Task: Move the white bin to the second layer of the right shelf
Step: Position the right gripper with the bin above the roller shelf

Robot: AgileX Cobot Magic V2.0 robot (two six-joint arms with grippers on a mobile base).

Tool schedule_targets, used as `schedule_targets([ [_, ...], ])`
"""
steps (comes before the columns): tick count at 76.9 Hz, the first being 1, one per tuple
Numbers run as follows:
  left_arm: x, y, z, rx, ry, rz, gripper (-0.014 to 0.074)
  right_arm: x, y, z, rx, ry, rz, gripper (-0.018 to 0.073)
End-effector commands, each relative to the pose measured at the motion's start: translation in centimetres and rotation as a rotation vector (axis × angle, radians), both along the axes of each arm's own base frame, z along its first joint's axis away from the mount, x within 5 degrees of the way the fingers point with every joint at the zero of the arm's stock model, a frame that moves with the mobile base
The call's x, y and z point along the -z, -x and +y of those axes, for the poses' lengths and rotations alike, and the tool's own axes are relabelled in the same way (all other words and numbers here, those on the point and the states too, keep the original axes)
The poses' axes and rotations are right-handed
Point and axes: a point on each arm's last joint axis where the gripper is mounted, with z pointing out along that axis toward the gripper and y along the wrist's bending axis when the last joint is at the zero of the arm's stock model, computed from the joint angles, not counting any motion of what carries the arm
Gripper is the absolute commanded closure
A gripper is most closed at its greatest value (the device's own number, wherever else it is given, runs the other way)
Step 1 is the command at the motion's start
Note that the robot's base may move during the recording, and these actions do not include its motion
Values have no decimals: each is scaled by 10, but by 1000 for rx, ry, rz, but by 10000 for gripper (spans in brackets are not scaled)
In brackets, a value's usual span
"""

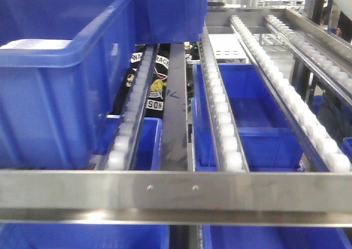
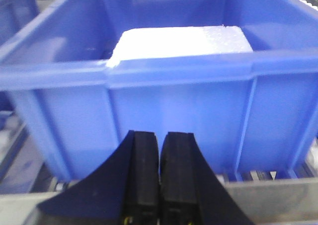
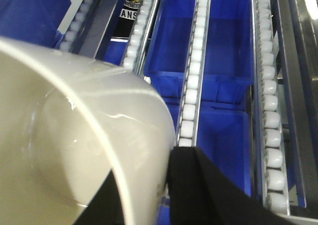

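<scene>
Nearest in the right wrist view, the white bin (image 3: 74, 135) fills the frame from 6 to 10 o'clock, its rim pinched by the right gripper (image 3: 149, 185): one black finger (image 3: 208, 190) lies against the outer wall and another shows inside. The bin hangs above the roller rails (image 3: 191, 86), not resting on them. Beyond it, at 12 to 2 o'clock, blue crates (image 3: 218, 76) sit on the level under the rails. The left wrist view shows what the others do not: the left gripper (image 2: 160, 170) with its jaws pressed together on nothing, just before the wall of a blue crate (image 2: 174, 106) that holds a white foam block (image 2: 184, 41). In the front view the steel front bar (image 1: 176, 194) crosses at 6 o'clock; that same crate (image 1: 60, 95) stands on the rails at 9 o'clock, while the rails (image 1: 220, 106) from 12 to 3 o'clock carry nothing. A black garment with lettering (image 1: 151, 84) lies below, near centre. Neither gripper appears there, but part of the white bin shows at the top right corner.
</scene>
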Motion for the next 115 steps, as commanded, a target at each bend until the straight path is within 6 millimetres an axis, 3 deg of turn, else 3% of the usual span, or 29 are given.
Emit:
schedule_targets([
  [1,4,-1,0,6,9,-62,512,-18,-1,-1,8,-20,-125,504],
  [115,4,-1,0,6,9,-62,512,-18,-1,-1,8,-20,-125,504],
])
